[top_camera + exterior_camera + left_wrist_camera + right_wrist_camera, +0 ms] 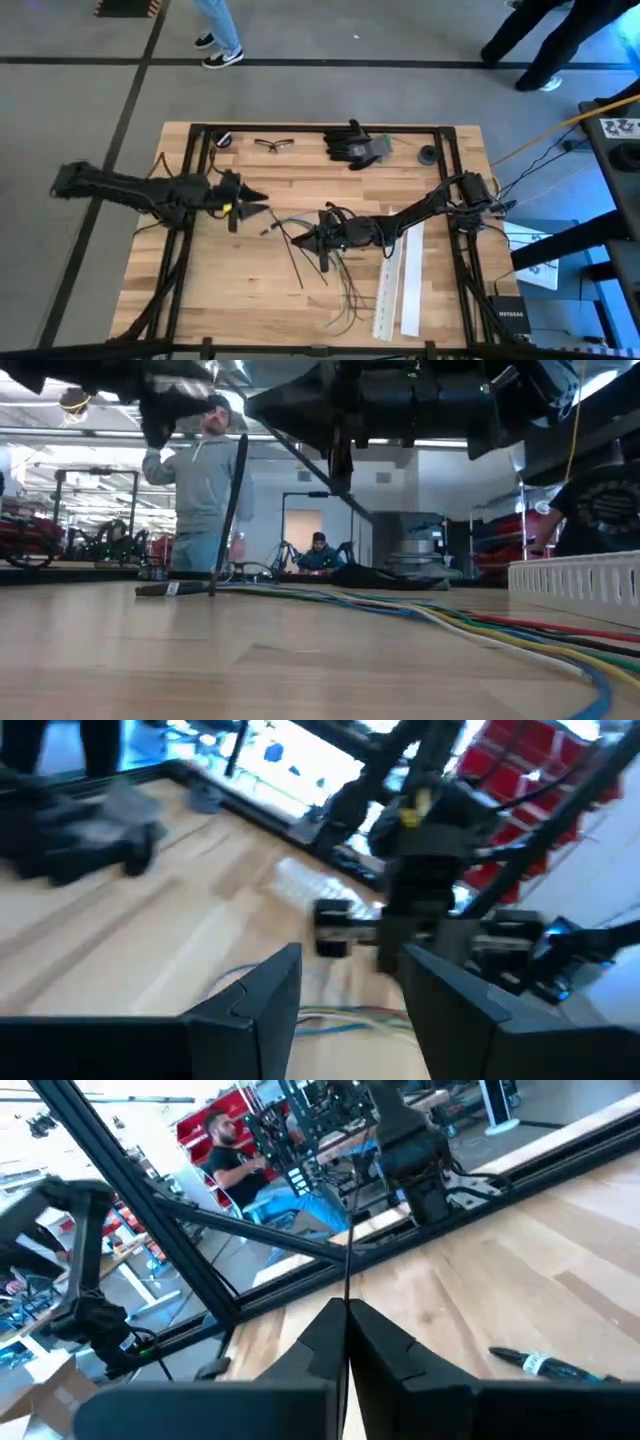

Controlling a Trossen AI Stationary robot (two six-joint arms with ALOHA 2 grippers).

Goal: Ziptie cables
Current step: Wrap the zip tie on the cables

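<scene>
The right claw [347, 1342] is pinched closed on one thin dark zip tie above the wooden surface [250, 290]; the loose cables [345, 290] sprawl beneath. The left claw [350, 990] hovers apart, fingers spread and empty.

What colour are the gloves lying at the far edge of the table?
Black; the gloves show best in the high view, beside the safety glasses.

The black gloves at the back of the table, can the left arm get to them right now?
Probably yes. The left gripper hangs open over bare wood, and nothing stands between it and the black gloves; only the safety glasses lie nearby, off to one side.
</scene>
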